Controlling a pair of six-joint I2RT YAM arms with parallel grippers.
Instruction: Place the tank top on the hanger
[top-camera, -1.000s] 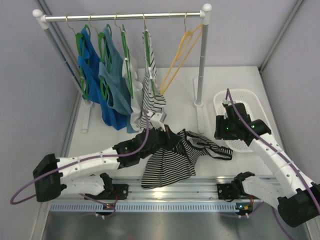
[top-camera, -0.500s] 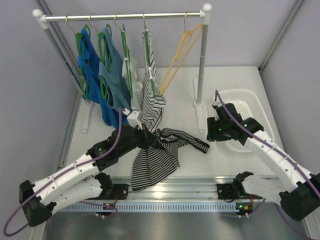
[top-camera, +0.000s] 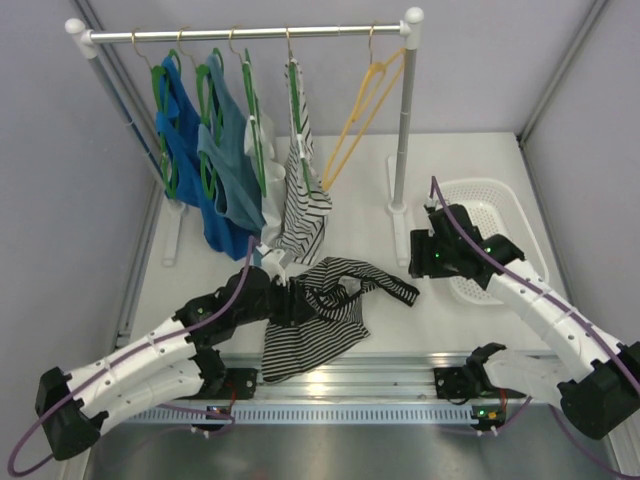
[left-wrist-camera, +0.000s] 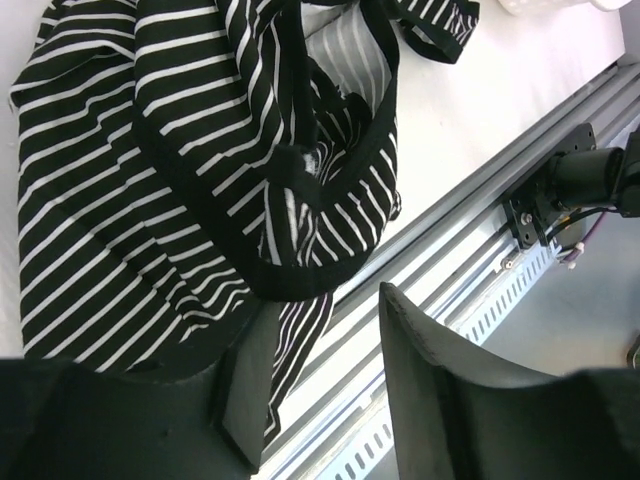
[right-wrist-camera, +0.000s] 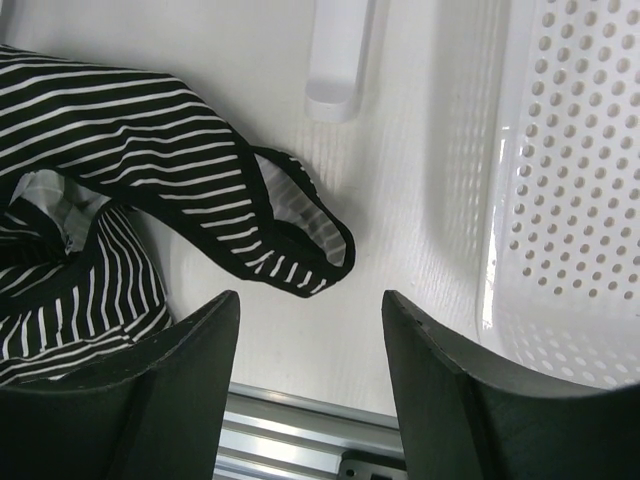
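Bench (top-camera: 430, 335), lower centre: tank top (top-camera: 315, 320) lies crumpled, hem spilling over the near edge. We read the tank top as not hung yet. Rack (top-camera: 250, 33) up top carries the hanger (top-camera: 352, 125), bare, at its right end. Left pincer (left-wrist-camera: 322, 335) sits half open over the bunched fabric, some cloth between the jaws, not clamped. Right pincer (right-wrist-camera: 308, 300) is wide open and empty above a strap loop. Left to do: grip, lift, thread both straps.

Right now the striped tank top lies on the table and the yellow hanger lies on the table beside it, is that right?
No. The yellow hanger hangs from the rail, near its right end, as the top view shows. The striped tank top does lie on the table.
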